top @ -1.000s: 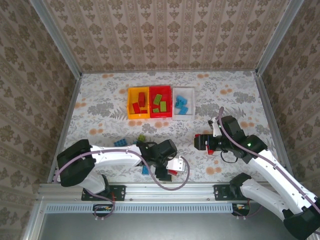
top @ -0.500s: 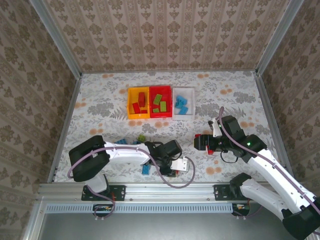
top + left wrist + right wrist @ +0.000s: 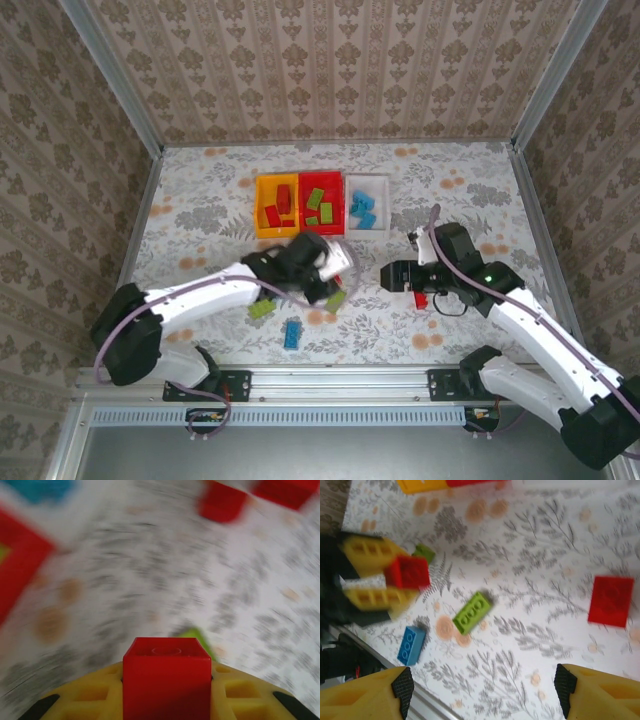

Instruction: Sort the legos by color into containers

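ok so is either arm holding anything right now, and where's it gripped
The left gripper holds a red brick, pinched by two opposite sides. The right gripper is open and holds nothing.

Floral grey-orange table [image 3: 200, 210], red brick [image 3: 166, 680]

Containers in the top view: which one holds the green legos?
The red bin, the middle of the three, holds the green legos; the yellow-orange bin to its left holds red legos, the white bin to its right blue legos.
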Action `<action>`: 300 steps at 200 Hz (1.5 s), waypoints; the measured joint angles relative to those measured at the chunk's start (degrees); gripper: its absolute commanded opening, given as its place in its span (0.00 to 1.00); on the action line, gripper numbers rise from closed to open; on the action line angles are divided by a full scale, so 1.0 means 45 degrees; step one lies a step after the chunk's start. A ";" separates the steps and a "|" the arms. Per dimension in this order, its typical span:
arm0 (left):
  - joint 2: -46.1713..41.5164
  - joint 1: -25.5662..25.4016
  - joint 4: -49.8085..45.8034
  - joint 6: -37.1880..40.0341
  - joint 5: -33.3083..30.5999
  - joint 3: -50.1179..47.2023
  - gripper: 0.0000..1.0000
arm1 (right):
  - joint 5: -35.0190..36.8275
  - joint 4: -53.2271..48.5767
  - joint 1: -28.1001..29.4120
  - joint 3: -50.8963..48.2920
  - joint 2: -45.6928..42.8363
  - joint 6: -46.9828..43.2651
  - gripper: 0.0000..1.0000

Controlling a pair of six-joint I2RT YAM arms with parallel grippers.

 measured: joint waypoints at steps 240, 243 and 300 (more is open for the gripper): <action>0.8378 0.5838 -0.5765 -0.5595 -0.0748 0.8981 0.47 | -0.0170 0.2735 0.1010 0.3929 0.5804 -0.0418 0.78; 0.8378 0.5838 -0.5780 -0.5620 -0.0748 0.8995 0.48 | -0.0170 0.2725 0.1010 0.3929 0.5824 -0.0418 0.78; 0.7514 0.5819 -0.5819 -0.5931 -0.0699 0.8578 0.58 | 0.0058 0.2623 0.1423 0.3774 0.5848 -0.1433 0.78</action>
